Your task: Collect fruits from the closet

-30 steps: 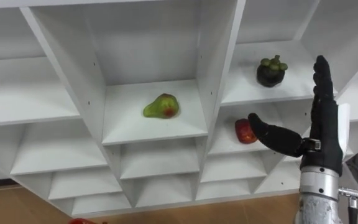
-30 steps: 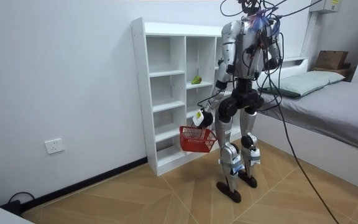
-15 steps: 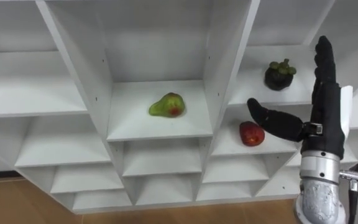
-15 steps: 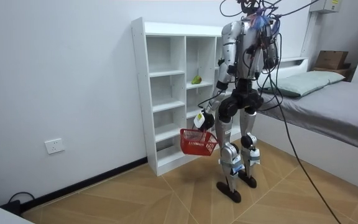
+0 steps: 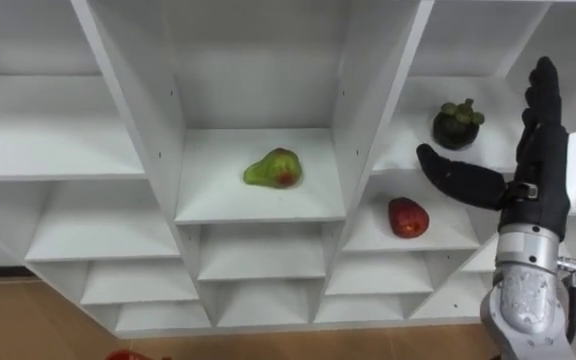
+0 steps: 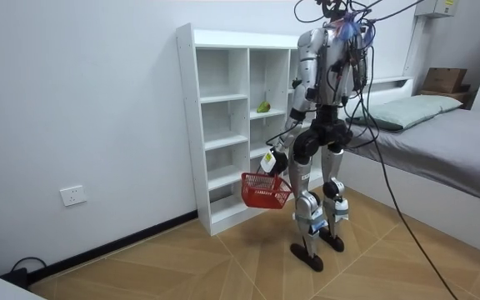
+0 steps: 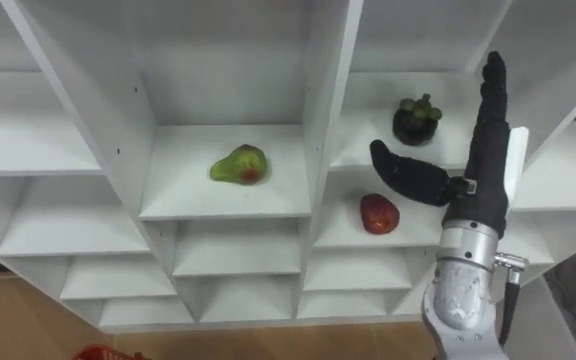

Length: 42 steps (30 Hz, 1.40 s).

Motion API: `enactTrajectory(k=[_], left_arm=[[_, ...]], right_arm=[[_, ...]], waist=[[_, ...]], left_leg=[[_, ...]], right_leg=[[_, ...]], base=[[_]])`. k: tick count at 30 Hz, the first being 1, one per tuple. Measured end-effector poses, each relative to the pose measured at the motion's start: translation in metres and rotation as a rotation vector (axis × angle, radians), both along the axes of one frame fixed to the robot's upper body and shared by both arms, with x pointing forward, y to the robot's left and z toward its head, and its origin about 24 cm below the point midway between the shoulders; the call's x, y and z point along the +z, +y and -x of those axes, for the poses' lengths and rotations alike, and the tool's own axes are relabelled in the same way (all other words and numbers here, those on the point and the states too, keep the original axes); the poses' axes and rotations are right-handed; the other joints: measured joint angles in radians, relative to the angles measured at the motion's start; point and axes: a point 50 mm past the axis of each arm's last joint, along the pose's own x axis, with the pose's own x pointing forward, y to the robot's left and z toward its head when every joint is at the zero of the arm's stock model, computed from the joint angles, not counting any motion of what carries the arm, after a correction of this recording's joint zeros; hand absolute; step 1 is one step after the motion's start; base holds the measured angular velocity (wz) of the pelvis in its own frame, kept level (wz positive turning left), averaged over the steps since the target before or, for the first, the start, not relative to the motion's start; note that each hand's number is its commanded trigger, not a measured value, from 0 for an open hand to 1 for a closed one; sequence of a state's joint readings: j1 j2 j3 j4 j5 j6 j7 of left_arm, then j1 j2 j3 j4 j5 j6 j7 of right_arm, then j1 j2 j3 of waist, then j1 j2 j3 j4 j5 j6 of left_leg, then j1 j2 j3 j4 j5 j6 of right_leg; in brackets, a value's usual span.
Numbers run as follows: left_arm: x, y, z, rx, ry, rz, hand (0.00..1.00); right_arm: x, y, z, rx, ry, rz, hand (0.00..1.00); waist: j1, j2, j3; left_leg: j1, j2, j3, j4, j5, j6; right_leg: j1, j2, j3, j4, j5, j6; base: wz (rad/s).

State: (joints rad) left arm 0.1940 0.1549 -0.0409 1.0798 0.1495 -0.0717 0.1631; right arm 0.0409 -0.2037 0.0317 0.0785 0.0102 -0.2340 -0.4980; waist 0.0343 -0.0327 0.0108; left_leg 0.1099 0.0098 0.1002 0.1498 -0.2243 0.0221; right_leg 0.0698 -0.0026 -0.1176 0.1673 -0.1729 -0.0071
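White closet point(image 5: 359, 120) ahead. Right hand point(image 5: 540, 165) raised flat, fingers straight, thumb spread wide, holding nothing. Red fruit point(image 5: 408, 217) just below my thumb, dark mangosteen point(image 5: 456, 125) above thumb tip, green fruit point(image 5: 274, 169) well left. Left hand point(image 6: 270, 161) low, carrying red basket point(image 6: 265, 189).

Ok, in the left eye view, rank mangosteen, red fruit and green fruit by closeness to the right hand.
1. Mangosteen, upper right shelf: nearest.
2. Red fruit, shelf below it.
3. Green fruit, middle column, left of the right hand: farthest.
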Motion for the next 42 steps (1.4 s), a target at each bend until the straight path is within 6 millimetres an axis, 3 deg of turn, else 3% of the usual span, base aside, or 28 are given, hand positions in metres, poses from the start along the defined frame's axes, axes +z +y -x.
enactTrajectory(k=[7,14,27,36,42], left_arm=[[0.001,0.003,-0.004,0.025,-0.017,0.017,1.0],[0.002,0.004,-0.006,0.019,-0.023,0.02,1.0],[0.003,0.003,-0.01,0.031,-0.008,0.016,1.0],[0.003,0.005,-0.008,0.053,0.008,0.013,1.0],[0.004,0.01,-0.005,0.084,0.007,0.009,1.0]], right_arm=[[-0.001,-0.004,-0.013,-0.003,0.022,-0.019,0.0],[-0.005,-0.011,-0.017,0.015,0.075,0.015,0.0],[-0.011,-0.011,-0.031,0.069,0.166,0.02,0.0],[-0.01,-0.01,-0.034,0.095,0.183,0.019,0.0],[-0.016,-0.02,-0.035,0.082,0.221,-0.026,0.0]], waist=[[0.0,0.008,-0.0034],[0.008,-0.007,-0.0121],[0.013,-0.021,-0.0054],[0.017,-0.027,-0.0076],[0.025,-0.027,-0.0084]], left_leg=[[-0.012,-0.002,-0.022,0.013,0.0,0.0],[-0.013,-0.006,-0.021,0.015,0.003,0.003],[-0.012,-0.006,-0.023,0.015,0.003,0.003],[-0.014,-0.006,-0.027,0.013,0.003,0.003],[-0.016,-0.006,-0.027,0.015,0.003,0.003]], right_leg=[[0.002,-0.004,-0.024,0.0,0.0,0.0],[0.002,-0.011,-0.035,0.002,0.0,0.0],[0.009,-0.01,-0.035,0.001,0.0,0.0],[0.007,-0.01,-0.036,0.0,0.0,0.0],[0.006,-0.01,-0.037,0.0,0.0,0.0]], base=[[0.08],[0.01],[0.0],[0.0],[0.0]])
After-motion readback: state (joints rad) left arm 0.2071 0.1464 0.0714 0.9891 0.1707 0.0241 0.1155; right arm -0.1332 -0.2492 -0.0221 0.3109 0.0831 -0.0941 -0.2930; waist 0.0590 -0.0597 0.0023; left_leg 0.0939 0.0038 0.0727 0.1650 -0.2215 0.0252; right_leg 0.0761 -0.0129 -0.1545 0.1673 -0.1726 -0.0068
